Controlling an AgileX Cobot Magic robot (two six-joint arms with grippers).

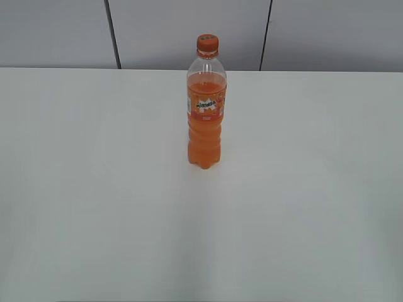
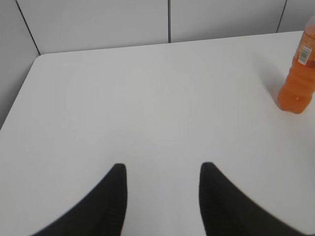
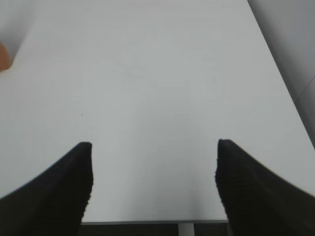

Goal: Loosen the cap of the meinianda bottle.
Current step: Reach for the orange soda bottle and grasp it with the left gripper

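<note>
We saw a plain white table (image 1: 94, 207) filling most of the frame, and behind it, along the top, grey wall panels (image 1: 189, 31) split by dark seams.

The black ridged right gripper (image 3: 153, 164) hangs with its jaws spread wide above the plain white table (image 3: 157, 73). A sliver of an orange object (image 3: 4, 56), too little to identify, shows at the left edge.

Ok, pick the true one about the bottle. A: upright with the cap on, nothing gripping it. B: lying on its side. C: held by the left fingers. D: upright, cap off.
A: the meinianda bottle stands upright on the table, the cap on, both arms' fingers away from it.
</note>
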